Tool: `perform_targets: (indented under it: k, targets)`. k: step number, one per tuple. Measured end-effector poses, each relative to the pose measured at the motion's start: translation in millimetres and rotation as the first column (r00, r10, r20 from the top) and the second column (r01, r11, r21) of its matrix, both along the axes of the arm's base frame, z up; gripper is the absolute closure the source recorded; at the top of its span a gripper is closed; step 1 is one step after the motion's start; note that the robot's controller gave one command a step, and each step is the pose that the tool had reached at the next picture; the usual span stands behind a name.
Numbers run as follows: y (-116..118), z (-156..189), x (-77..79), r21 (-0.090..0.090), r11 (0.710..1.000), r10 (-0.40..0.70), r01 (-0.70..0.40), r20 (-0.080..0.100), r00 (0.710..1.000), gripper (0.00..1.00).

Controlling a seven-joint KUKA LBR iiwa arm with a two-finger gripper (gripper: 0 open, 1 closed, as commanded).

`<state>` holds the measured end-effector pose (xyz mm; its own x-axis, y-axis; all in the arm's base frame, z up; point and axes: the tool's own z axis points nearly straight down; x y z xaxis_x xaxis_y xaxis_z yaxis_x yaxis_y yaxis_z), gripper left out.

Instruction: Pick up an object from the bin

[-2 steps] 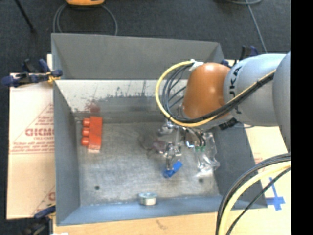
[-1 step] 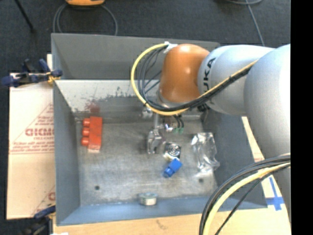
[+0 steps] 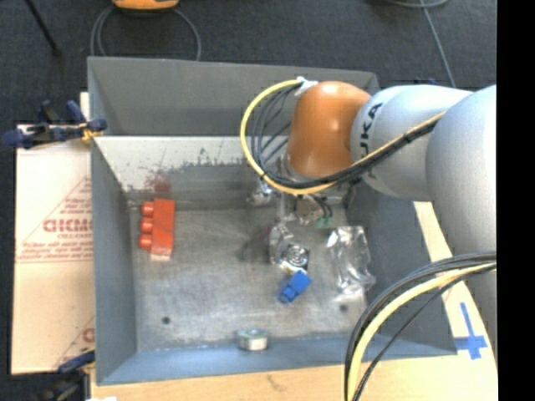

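- Grey metal bin [image 3: 114, 266] is sitting on cardboard on a dark floor.
- Gripper [image 3: 288, 253] is hanging low over the bin's middle; whether it is open, closed or gripping anything cannot be told.
- Small blue block [image 3: 293, 287] is lying just in front of it, with crumpled clear plastic [image 3: 351, 261] lying near, toward the view's right.
- Orange brick [image 3: 157, 226] is lying near the left wall, and a silver disc [image 3: 251, 338] is lying by the front wall.
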<state>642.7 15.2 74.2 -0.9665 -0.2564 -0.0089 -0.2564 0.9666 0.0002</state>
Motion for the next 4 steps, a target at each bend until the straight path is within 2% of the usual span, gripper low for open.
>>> perform_targets:
  k: [1, 2, 3, 4]
  targets:
    - [0, 2, 2.2, 0.000, 1.000, -0.003, 0.003, 0.001, 1.000, 0.00]
    - [-1, 4, 3.0, 0.000, 1.000, -0.005, 0.005, 0.002, 1.000, 1.00]
    - [-1, 43, 5.8, -0.001, 1.000, -0.008, 0.008, 0.003, 1.000, 1.00]
    - [-1, 53, 7.7, 0.000, 1.000, -0.011, 0.011, 0.002, 1.000, 1.00]
